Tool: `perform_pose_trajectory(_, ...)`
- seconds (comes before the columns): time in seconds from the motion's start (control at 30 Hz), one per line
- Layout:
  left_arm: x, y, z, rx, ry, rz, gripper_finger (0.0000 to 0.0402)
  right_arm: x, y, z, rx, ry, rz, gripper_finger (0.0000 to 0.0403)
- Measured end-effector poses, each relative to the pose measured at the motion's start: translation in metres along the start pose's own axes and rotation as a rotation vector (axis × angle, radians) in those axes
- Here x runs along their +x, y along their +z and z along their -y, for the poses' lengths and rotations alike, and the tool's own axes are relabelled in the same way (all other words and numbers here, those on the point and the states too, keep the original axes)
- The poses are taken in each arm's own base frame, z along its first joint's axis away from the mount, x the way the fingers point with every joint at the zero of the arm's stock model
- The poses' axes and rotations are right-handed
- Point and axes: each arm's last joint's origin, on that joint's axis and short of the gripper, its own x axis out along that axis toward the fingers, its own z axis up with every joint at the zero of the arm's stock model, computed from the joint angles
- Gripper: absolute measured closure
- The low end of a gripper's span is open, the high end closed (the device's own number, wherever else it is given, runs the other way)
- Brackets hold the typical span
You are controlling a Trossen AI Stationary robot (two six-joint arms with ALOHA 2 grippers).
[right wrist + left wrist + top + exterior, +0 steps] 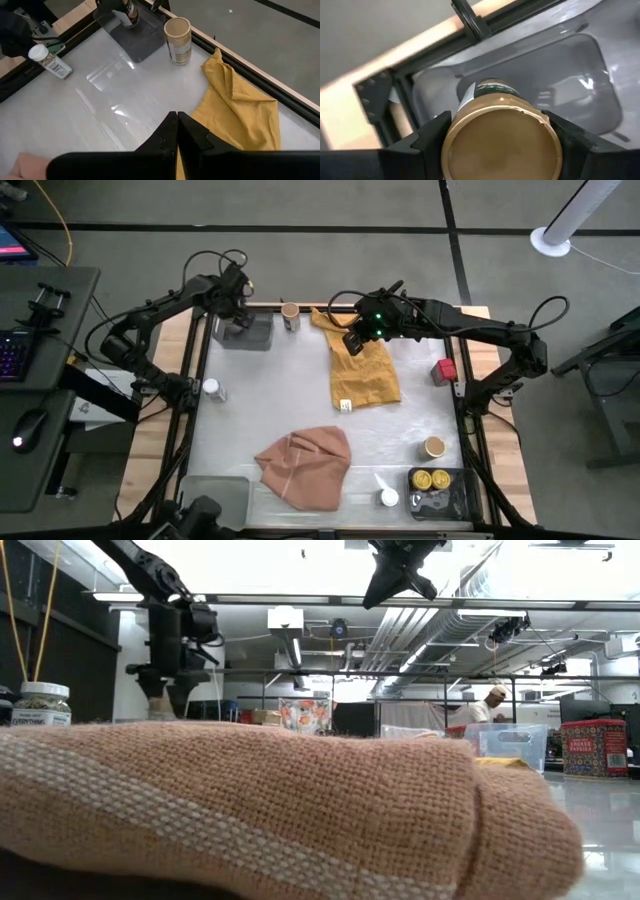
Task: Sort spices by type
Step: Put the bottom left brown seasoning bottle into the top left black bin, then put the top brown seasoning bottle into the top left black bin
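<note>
My left gripper (pixel 236 314) is at the far left over the grey tray (pixel 256 338), shut on a tan-lidded jar (pixel 502 137). My right gripper (pixel 176 122) is shut and empty, high above the mustard cloth's (pixel 365 368) far part. A second tan-lidded jar (pixel 290 315) stands by the far edge, and a third (pixel 433 447) stands near right. A white-lidded jar (pixel 212 388) stands at the left, and another (pixel 388 498) stands near the front. A red tin (pixel 444 370) stands at the right. Two yellow-lidded jars (pixel 430 478) sit in a dark tray (pixel 455 502). My left gripper pinches the tan-lidded jar between its two fingers (pixel 432 137), one on each side of the lid (pixel 470 120). The fingers come from above, pointing down. The jar stands upright over the grey tray (pixel 565 75); whether its bottom rests there does not show.
A crumpled pink cloth (pixel 305 463) lies at the near middle and fills the low view's foreground (pixel 250 810). A clear tray (pixel 215 495) sits at the near left corner. Bare white table lies between the cloths and around the middle left.
</note>
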Motion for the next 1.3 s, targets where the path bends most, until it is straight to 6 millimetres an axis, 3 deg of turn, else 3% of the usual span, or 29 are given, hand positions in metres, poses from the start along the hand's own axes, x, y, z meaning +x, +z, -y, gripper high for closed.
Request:
perform_pose_trajectory(0.17, 0.004, 0.001, -0.016, -0.087, -0.009, -0.015, 0.0161, 0.002, 0.0, 0.0, -0.007, -0.002, -0.003, 0.0402)
perform_pose_trajectory(0.27, 0.005, 0.001, -0.021, -0.116, -0.01, -0.02, 0.013, 0.005, 0.0, -0.001, -0.018, -0.004, -0.007, 0.0402)
perform_pose_trajectory(0.4, 0.005, 0.001, -0.021, -0.123, -0.023, -0.018, 0.0095, 0.013, -0.002, -0.002, -0.023, -0.007, -0.028, 0.0402)
perform_pose_trajectory(0.67, 0.004, 0.002, -0.021, -0.136, -0.036, -0.014, 0.0086, 0.027, -0.006, -0.006, -0.055, 0.014, -0.079, 0.0402)
perform_pose_trajectory(0.8, -0.008, 0.012, -0.024, -0.141, -0.042, 0.032, 0.0085, 0.023, -0.005, -0.005, -0.063, 0.016, -0.072, 0.0402)
perform_pose_trajectory(0.97, -0.04, 0.036, -0.028, -0.171, -0.073, 0.166, 0.0084, 0.007, -0.003, -0.002, -0.059, 0.016, -0.04, 0.0402)
perform_pose_trajectory(1.07, -0.061, 0.049, -0.017, -0.142, -0.184, 0.265, 0.0085, -0.001, -0.002, 0.001, -0.048, 0.018, -0.033, 0.0402)
perform_pose_trajectory(1.3, -0.093, 0.06, 0.052, 0.141, -0.372, 0.473, 0.0087, -0.007, -0.002, 0.002, -0.046, 0.018, -0.03, 0.0402)
